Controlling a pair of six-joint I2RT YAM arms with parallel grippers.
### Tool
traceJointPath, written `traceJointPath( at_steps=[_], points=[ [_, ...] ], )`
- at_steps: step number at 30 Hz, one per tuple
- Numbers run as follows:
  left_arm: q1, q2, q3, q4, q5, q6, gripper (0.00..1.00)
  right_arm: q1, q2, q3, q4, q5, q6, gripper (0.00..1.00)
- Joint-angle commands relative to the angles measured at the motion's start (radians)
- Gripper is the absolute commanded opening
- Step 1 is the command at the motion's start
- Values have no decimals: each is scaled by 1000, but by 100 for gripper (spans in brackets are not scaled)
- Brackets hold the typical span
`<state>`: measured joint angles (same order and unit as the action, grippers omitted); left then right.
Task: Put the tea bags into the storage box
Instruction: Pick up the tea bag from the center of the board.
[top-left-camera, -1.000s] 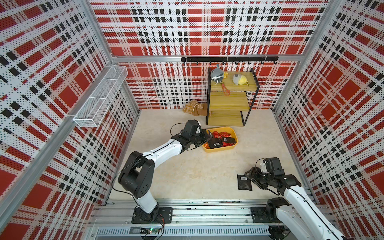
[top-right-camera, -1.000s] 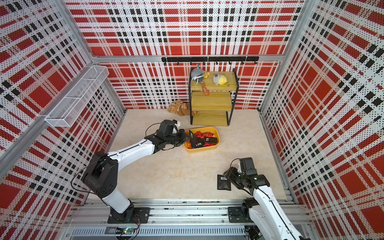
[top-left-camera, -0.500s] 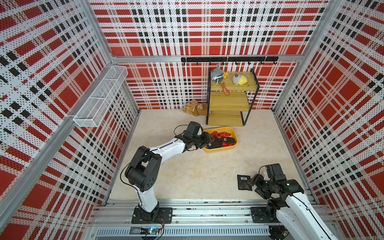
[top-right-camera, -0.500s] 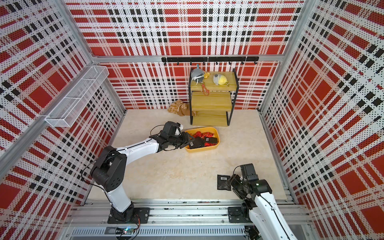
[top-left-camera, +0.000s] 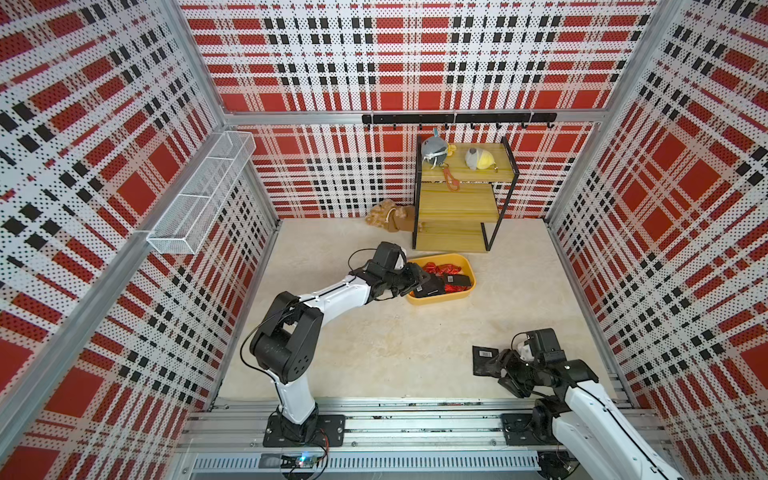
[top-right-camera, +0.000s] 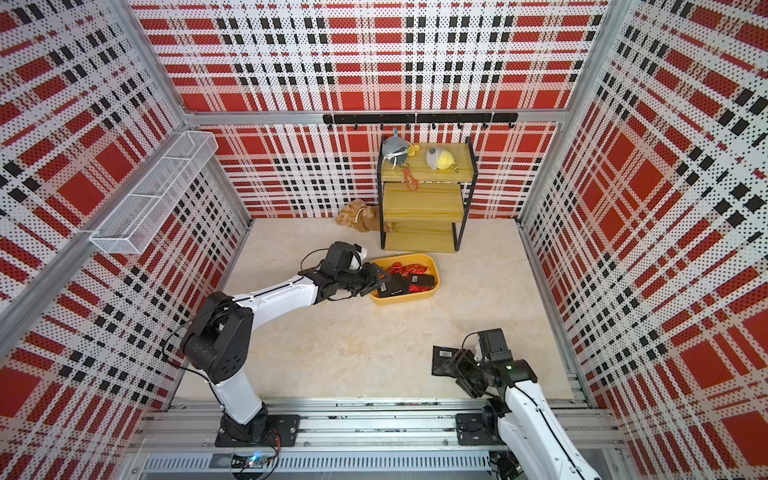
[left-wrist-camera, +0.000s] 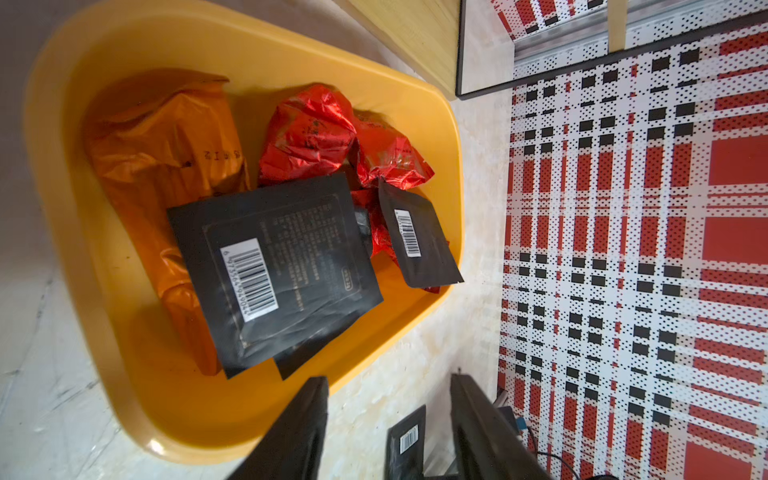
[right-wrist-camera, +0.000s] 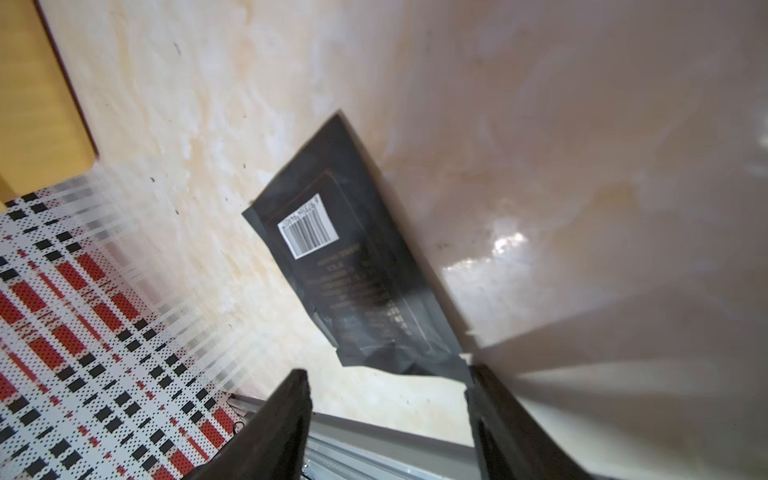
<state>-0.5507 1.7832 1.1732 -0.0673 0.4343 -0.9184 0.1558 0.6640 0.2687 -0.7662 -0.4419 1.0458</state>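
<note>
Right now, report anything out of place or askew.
One black sachet lies on the table, far from the yellow box, just ahead of the right gripper, whose fingers stand apart. Its near end looks crumpled. In the box, a smaller black sachet leans on the wall, one corner seemingly past the rim.

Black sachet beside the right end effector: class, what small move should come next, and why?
Probably ease the right end effector forward onto the black sachet: its jaws stand open, and the sachet lies just ahead, outside the storage box.
</note>
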Motion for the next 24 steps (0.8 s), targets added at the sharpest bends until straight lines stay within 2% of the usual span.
traceJointPath(
  at_steps=[1, 6, 10, 21, 22, 24],
  points=[
    [2, -26, -12, 19, 1, -3, 54, -2, -16, -60, 5, 24, 30, 62],
    [0, -33, -21, 20, -1, -5, 54, -2, -39, -90, 13, 18, 35, 52],
    [1, -38, -23, 18, -1, -8, 54, -2, -35, -107, 40, 8, 51, 36],
    [-1, -53, -41, 19, -5, -10, 54, -2, -57, -126, 62, 19, 94, 6],
    [-3, -54, -43, 20, -3, -8, 54, -2, -59, -127, 62, 19, 95, 1],
    [-8, -58, -46, 19, -5, -8, 54, -2, -65, -129, 62, 17, 96, 0]
  ],
)
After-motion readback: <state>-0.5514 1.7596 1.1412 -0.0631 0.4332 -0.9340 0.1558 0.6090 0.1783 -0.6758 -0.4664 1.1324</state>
